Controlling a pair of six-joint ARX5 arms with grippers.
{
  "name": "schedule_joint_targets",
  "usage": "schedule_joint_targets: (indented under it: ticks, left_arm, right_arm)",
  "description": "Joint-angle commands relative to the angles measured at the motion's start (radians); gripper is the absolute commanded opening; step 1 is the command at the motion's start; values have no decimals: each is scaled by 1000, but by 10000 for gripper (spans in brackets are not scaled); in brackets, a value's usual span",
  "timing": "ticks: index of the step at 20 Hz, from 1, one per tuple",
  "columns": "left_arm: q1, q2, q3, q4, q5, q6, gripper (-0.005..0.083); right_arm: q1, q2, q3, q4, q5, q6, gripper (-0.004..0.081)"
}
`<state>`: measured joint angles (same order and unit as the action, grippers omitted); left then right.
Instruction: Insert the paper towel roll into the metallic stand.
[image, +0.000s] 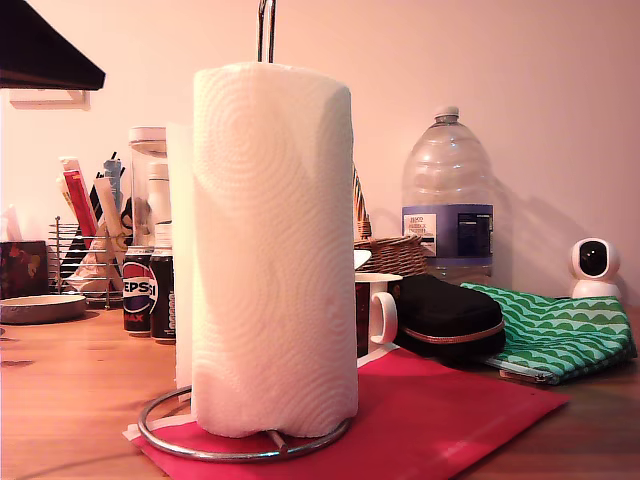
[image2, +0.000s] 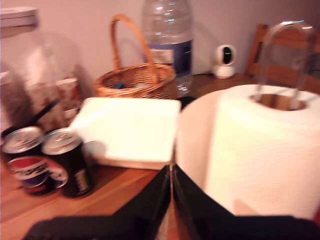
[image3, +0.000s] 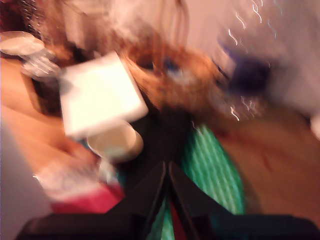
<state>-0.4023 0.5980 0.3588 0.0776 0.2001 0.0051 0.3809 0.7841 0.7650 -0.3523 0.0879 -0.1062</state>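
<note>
Two dark sets of gripper jaws show only in the wrist views: my first gripper (image2: 171, 200) has its jaws pressed together with nothing between them, just short of the large white paper towel roll with the embossed swirl pattern (image: 272, 250), and my second gripper (image3: 167, 195) is likewise closed and empty, hanging above a badly blurred table. Nearest in the exterior view, that roll stands upright on the thin chrome wire stand (image: 266, 30), whose round ring base circles the foot of the roll and whose narrow hairpin loop rises out of the core at the top. Ring and roll rest on a flat red mat (image: 440, 415) on the brown wooden table (image: 60, 390). Behind the roll, toward the exterior view's right, sit a white mug (image: 378, 308), a black zipped case (image: 448, 315) and a green wave-patterned pouch (image: 560, 335); toward its left stand two dark Pepsi cans (image: 138, 290). Farther back are a woven wicker basket (image: 392, 255), a large clear plastic water bottle with a blue label (image: 447, 195) and a small white round camera (image: 594, 268) near the pale wall.
</note>
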Motion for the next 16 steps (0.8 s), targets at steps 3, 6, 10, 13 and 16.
schedule_joint_targets:
  ticks: [3, 6, 10, 13, 16]
  left_arm:
    - [39, 3, -23, -6, 1, -5, -23]
    - [54, 3, -43, 7, 1, -6, -23]
    - [55, -9, -116, 105, -24, -61, -23]
    - [55, -80, -144, 124, -29, -81, -23]
    - [52, -160, -147, 69, -23, -84, -23]
  right_arm:
    - [-212, -68, -55, 20, -190, -27, -10]
    - [-316, -119, -109, 50, -305, -25, -10]
    - [-337, -209, -216, 121, -340, -24, -10]
    - [-337, -288, -288, 151, -340, -13, -10]
    - [-337, -373, -326, 145, -340, -2, -10]
